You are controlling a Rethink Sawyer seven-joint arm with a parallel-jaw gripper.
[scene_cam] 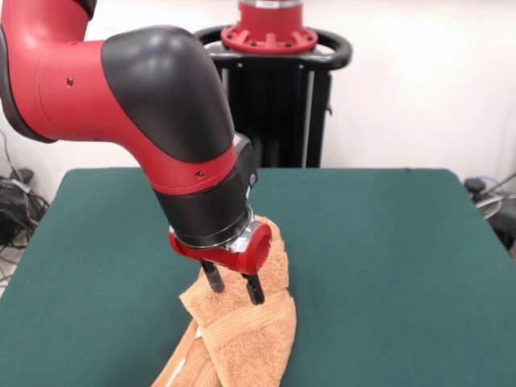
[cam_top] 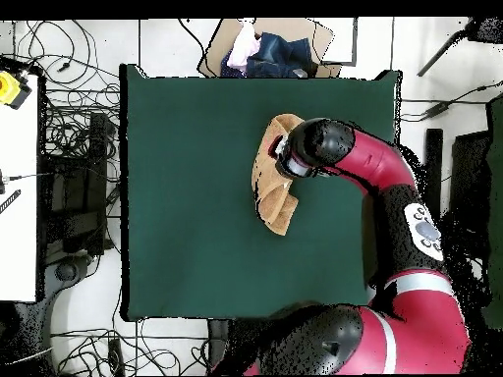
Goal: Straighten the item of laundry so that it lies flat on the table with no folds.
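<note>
Clearly little was done: the towel (scene_cam: 242,339) lay bunched and folded over itself in a narrow strip near the middle of the worktop (scene_cam: 387,242), the jaws (scene_cam: 233,285) wide open over its top fold, spreading all left

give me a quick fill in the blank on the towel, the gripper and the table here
1. The towel lies bunched and ____, not spread flat.
2. The gripper is directly above the ____.
3. The table has a dark ____ top.
4. In the overhead view, a box of clothes sits beyond the table's ____ edge.

Missing words: folded; towel; green; top
</note>
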